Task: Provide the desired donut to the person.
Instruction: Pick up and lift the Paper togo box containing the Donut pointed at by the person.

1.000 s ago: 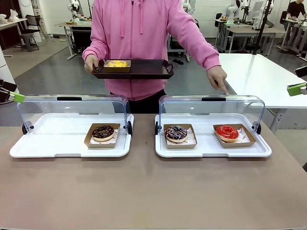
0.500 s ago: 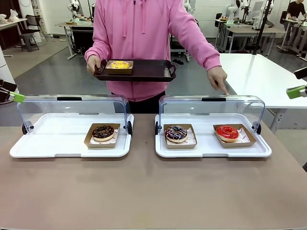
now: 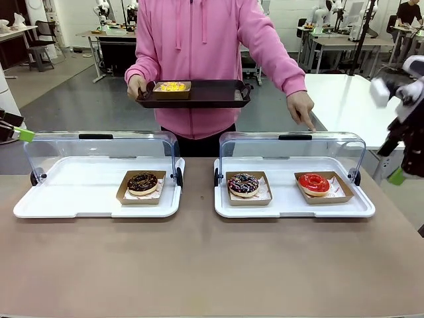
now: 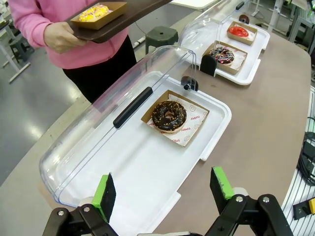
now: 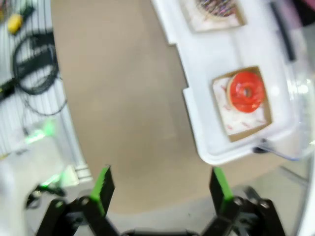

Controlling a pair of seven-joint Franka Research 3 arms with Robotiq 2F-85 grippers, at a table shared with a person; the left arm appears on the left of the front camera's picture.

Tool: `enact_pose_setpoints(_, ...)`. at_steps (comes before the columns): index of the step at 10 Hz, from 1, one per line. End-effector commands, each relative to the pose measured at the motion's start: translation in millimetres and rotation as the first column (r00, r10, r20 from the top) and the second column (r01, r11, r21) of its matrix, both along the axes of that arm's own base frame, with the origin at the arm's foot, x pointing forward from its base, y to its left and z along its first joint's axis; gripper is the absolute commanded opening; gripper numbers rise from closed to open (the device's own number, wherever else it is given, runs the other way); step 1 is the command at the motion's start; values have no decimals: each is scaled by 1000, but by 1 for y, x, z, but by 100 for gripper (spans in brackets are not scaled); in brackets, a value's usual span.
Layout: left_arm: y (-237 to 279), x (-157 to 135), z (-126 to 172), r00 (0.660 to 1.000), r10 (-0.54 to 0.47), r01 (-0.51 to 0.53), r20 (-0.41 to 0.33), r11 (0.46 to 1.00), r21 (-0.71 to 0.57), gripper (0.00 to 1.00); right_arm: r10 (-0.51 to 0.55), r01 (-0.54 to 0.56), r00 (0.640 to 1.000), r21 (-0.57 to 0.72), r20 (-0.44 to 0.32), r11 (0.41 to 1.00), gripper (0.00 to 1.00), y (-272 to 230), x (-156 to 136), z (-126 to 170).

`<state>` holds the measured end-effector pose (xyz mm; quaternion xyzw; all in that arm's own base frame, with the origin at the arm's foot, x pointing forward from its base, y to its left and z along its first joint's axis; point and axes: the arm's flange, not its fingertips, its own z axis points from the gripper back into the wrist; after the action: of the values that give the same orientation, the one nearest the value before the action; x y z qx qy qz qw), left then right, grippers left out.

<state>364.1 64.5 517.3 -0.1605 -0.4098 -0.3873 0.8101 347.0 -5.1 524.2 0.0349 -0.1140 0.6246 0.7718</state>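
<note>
Since both sets of jaws are spread wide with nothing between them, nobody's got hold of anything yet: the right gripper [image 5: 160,191] hangs over the table [image 3: 199,265] off the end of the right case [image 3: 291,211] in a pretty blurry wrist shot, and the left gripper [image 4: 165,196] hovers over the near end of the left case [image 4: 216,123], well apart from the chocolate donut [image 4: 169,115]. My read is the wanted one is the red donut [image 5: 246,92], because the person's hand [image 3: 301,107] points a finger down at the clear lid [image 3: 291,149] right above it. It sits in its own little cardboard tray [image 3: 344,193] at the right end of that case, beside the sprinkled donut [image 3: 244,183], and the lid is rolled back so the front is open. Handling-wise I'd guess light and soft, with a glossy glaze that's probably sticky and easy to smear or dent, so don't pinch the donut itself. The cardboard looks thin but stiffer: take a side wall of that, gently, keep it level so nothing slides, and head for the dark tray [image 3: 205,99] the person holds, yellow donut [image 3: 171,87] at one end
</note>
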Motion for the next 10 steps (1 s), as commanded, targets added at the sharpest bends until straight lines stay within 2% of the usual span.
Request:
enact_pose_setpoints(1, 0, 1, -1, 1000, 3, -3, 5, 1000, -9, 100, 242, -242, 959, -20, 144, 970, 100, -12, 9, -30)
enact_pose_setpoints(2, 0, 1, -1, 1000, 3, -3, 5, 1000, -9, 100, 265, -289, 924, 48, 277, 956, 100, -14, -3, -18)
enact_pose_setpoints(3, 0, 1, -1, 1000, 3, -3, 5, 1000, -9, 100, 111, -111, 993, -24, 28, 994, 100, 0, 9, -17)
enact_pose_setpoints(5, 0, 1, -1, 1000, 3, -3, 5, 1000, -9, 100, 111, -111, 993, -24, 28, 994, 100, 0, 9, -17)
enact_pose_setpoints(6, 0, 1, -1, 1000, 3, -3, 5, 1000, -9, 100, 180, -177, 979, -37, 99, 984, 100, -4, 8, -20)
enact_pose_setpoints(7, 0, 1, -1, 1000, 3, -3, 5, 1000, -9, 100, 189, -184, 974, -47, 123, 982, 100, -15, 35, -42)
enact_pose_setpoints(10, 0, 1, -1, 1000, 3, -3, 5, 1000, -9, 100, 290, -278, 949, -111, 120, 954, 100, -15, 74, -96)
